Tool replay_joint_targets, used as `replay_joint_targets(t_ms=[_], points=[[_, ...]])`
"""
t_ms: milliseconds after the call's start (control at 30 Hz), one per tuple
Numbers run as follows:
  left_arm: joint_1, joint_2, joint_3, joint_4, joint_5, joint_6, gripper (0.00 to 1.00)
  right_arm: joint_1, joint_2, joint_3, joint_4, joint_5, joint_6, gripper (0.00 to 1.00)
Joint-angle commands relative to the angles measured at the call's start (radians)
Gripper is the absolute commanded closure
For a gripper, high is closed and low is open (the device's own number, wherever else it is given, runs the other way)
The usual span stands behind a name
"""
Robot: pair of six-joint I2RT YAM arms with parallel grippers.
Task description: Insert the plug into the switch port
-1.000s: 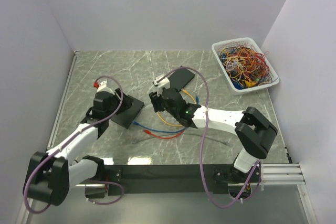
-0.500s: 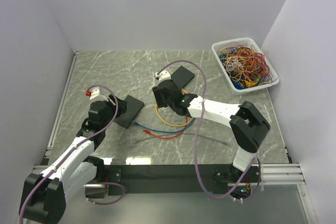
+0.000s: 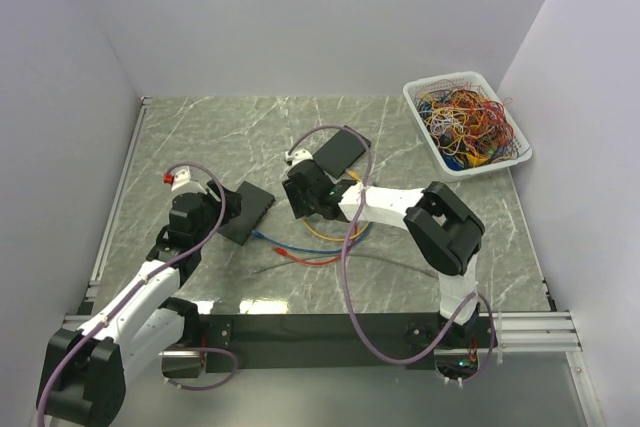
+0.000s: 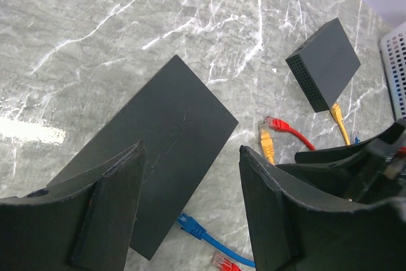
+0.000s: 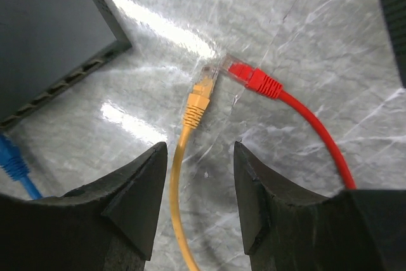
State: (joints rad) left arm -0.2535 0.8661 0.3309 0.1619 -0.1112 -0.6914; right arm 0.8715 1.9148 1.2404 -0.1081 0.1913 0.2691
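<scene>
A flat black switch (image 3: 247, 209) lies left of centre; in the right wrist view its port edge (image 5: 60, 90) shows at top left. My left gripper (image 3: 220, 213) (image 4: 190, 207) hovers open and empty over that switch (image 4: 158, 144). My right gripper (image 3: 298, 203) (image 5: 200, 188) is open, pointing down just above the table. A yellow plug (image 5: 200, 96) lies just ahead of its fingers, its cable running between them, untouched. A red plug (image 5: 250, 75) lies next to the yellow one. Both plugs show in the left wrist view, the yellow plug (image 4: 266, 145) and the red plug (image 4: 274, 122).
A second black switch (image 3: 341, 150) (image 4: 325, 63) lies farther back with a yellow cable plugged in. A blue plug (image 4: 190, 226) and another red plug (image 4: 223, 262) lie by the near switch's front corner. A white basket (image 3: 416, 97) of tangled wires stands at the back right.
My right gripper has lowered over the yellow and red plugs. My left gripper drew back a little from the switch, then stayed still.
</scene>
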Motion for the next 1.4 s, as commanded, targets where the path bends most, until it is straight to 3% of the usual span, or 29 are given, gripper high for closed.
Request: replay_joint_targets(t_ms=[0, 200, 500, 633, 800, 1067, 1367], points=[[0.003, 0.013, 0.007, 0.044, -0.012, 0.018, 0.34, 0.001, 0.03, 0.042, -0.004, -0.009, 0.013, 0.47], [0.002, 0.022, 0.008, 0.045, -0.015, 0.018, 0.34, 0.001, 0.064, 0.059, -0.007, -0.018, 0.018, 0.52], [0.002, 0.036, 0.014, 0.045, -0.01, 0.02, 0.34, 0.001, 0.084, 0.064, -0.004, -0.061, 0.033, 0.75], [0.003, 0.039, 0.014, 0.047, -0.007, 0.02, 0.34, 0.001, 0.076, 0.063, -0.018, -0.076, 0.03, 0.91], [0.003, 0.059, 0.02, 0.045, -0.002, 0.021, 0.36, 0.001, 0.032, 0.087, -0.07, -0.116, 0.024, 0.99], [0.003, 0.028, 0.014, 0.05, 0.016, 0.027, 0.36, 0.001, -0.178, 0.022, -0.09, -0.139, -0.024, 1.0], [0.002, -0.039, 0.007, 0.047, 0.079, 0.015, 0.36, 0.004, -0.425, -0.232, 0.182, -0.311, -0.047, 1.0]])
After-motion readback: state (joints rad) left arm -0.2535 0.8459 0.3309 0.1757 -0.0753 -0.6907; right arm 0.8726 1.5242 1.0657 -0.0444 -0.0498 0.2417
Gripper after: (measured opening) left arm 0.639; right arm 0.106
